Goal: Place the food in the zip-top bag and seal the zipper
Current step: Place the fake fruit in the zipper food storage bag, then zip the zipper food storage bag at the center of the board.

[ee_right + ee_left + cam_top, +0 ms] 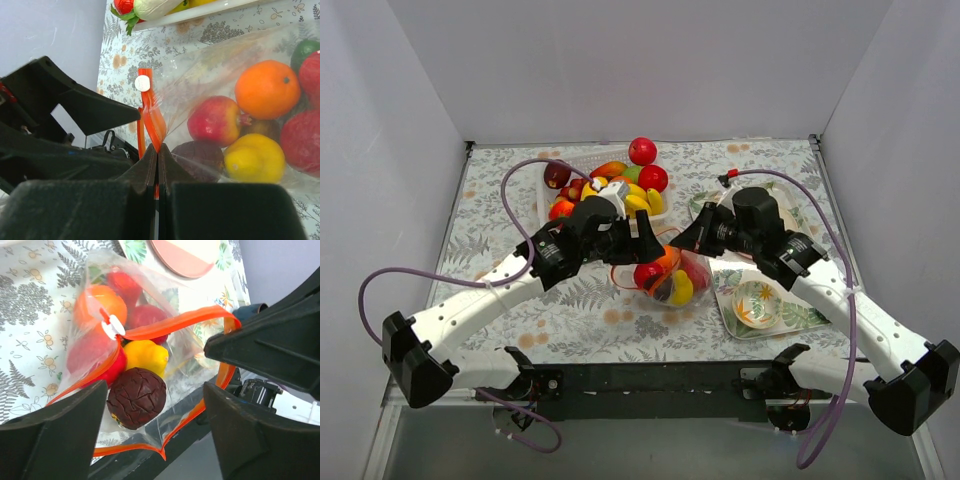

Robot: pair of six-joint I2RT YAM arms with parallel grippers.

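Note:
The zip-top bag [672, 278] lies at the table's middle between both grippers and holds several food pieces. In the left wrist view the bag [190, 375] shows a dark purple fruit [136, 398], a yellow lemon [146, 356], an orange [99, 304] and red pieces. The zipper [170, 327] has a white slider [113, 326], and the mouth gapes. My left gripper [155, 407] is open, its fingers either side of the bag's near corner. My right gripper [158, 156] is shut on the zipper strip [152, 120] below the slider [142, 83].
A white basket [582, 160] with more toy fruit stands behind the bag, with red apples [642, 150] at its far edge. A leaf-patterned tray [802, 318] with a small bowl [757, 304] sits at the right. A pink plate [185, 257] lies beyond the bag.

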